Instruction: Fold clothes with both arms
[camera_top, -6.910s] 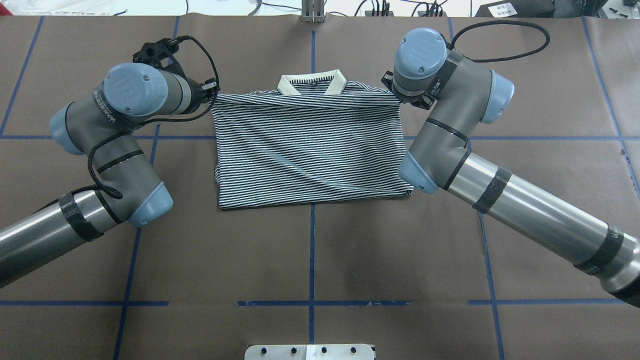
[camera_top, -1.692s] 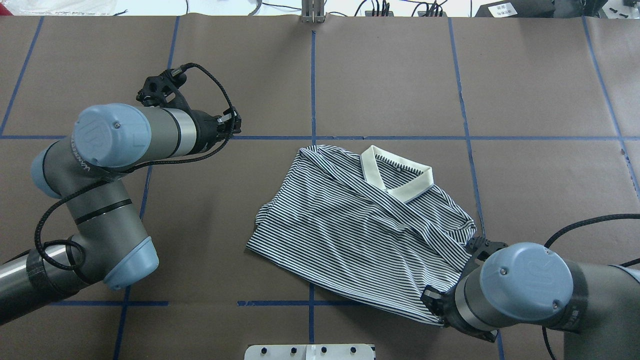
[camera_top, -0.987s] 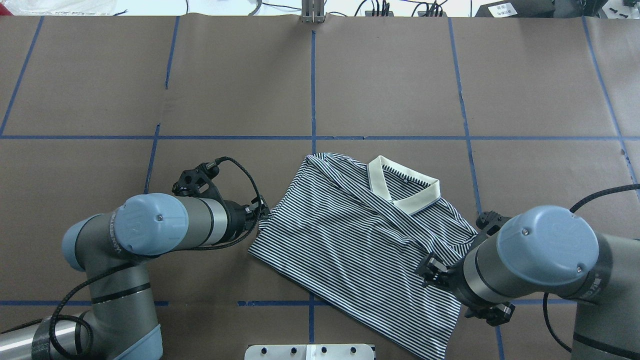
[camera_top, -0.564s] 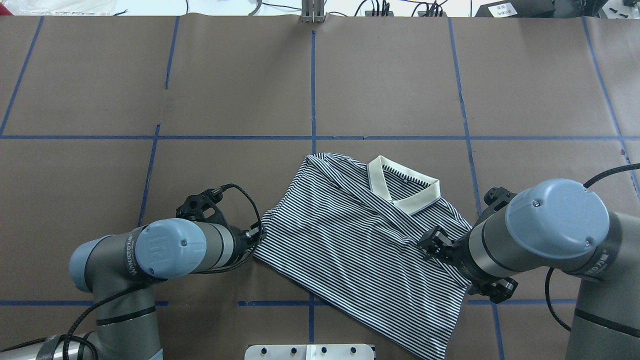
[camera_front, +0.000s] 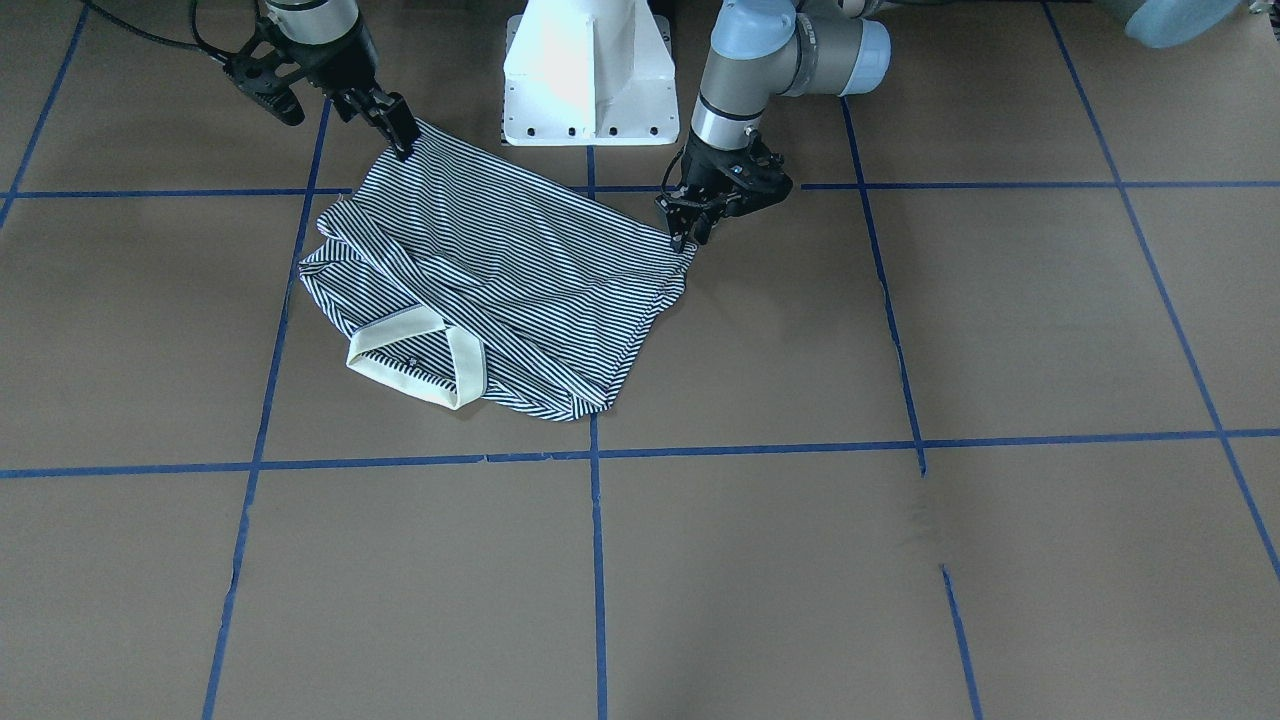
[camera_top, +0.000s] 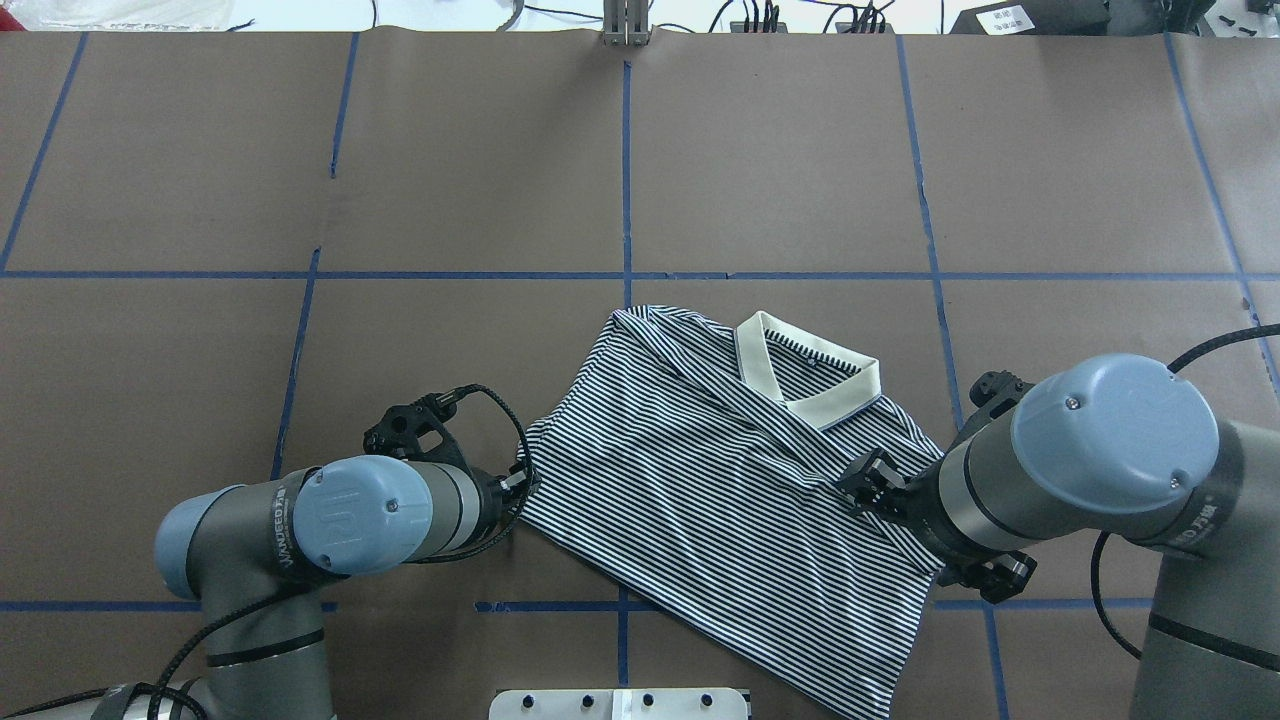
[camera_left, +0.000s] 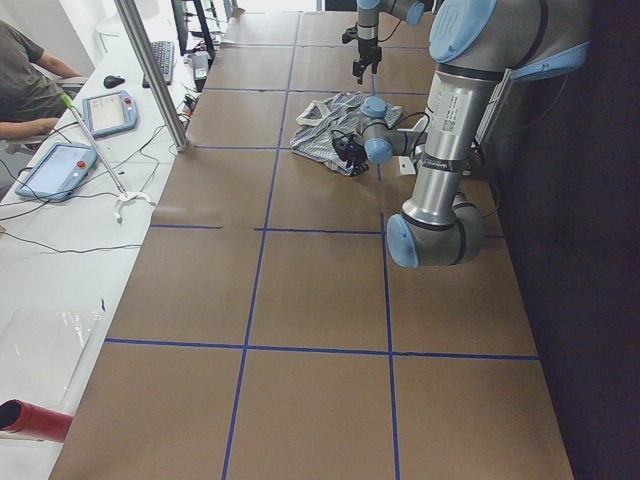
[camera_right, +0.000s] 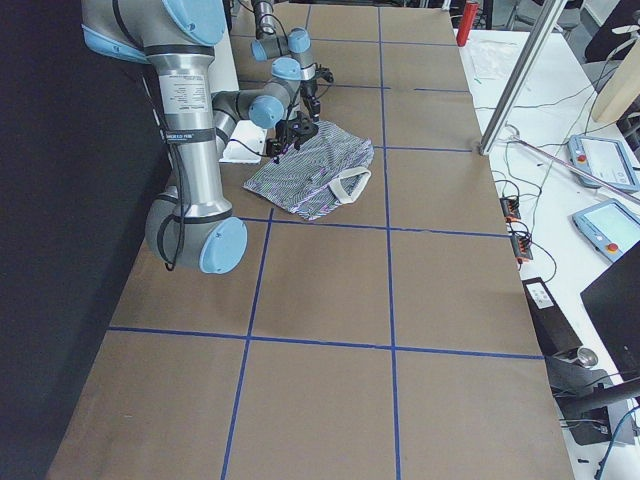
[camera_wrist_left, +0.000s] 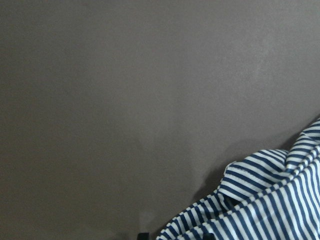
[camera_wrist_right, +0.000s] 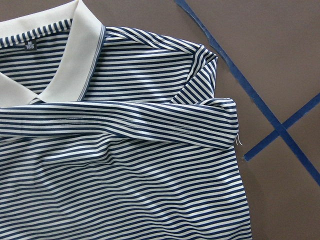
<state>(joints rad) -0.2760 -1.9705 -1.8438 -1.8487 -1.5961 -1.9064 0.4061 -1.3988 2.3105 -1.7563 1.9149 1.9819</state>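
The striped polo shirt lies folded and askew on the brown table, near the robot's side, with its cream collar on top. It also shows in the front view. My left gripper is low at the shirt's left corner, with its fingertips against the fabric edge. It is part open, not shut on the fabric. The left wrist view shows mostly bare table, with bunched striped cloth in the lower right corner. My right gripper hovers over the shirt's right side, open and empty. Its wrist view looks down on the collar and a folded sleeve.
The white pedestal base stands just behind the shirt on the robot's side. Blue tape lines grid the brown table cover. A metal post stands at the far edge. Operators' tablets lie on a side desk.
The shirt was dragged from the far middle toward the robot and let go by the right gripper, which then moved up over its right side. The left gripper came down to the left corner.
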